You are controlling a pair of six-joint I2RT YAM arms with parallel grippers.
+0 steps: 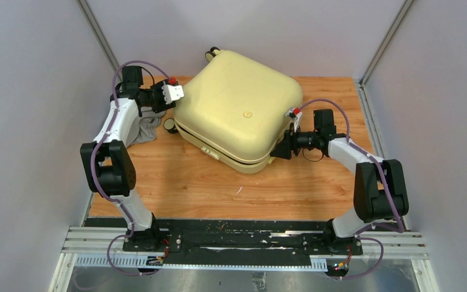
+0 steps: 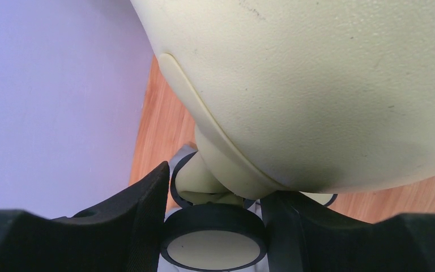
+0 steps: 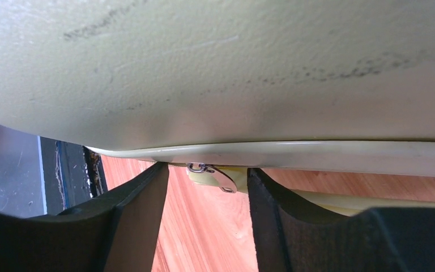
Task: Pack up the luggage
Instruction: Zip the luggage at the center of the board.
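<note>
The luggage (image 1: 237, 103) lies flat and shut on the wooden table (image 1: 219, 188), turned diagonally. Its long axis runs from the wheeled end at the far left to the near-right corner.

The left gripper (image 1: 176, 97) meets the wheeled end, its 2 fingers (image 2: 141, 226) partly closed against both sides of a black-and-cream wheel (image 2: 212, 249). A grey cloth (image 1: 143, 131) lies under that arm.

The right gripper (image 1: 280, 146) sits at the near-right corner, its jaws half apart under the lid's rim. They straddle a metal zipper pull (image 3: 215, 177) without touching it.
</note>
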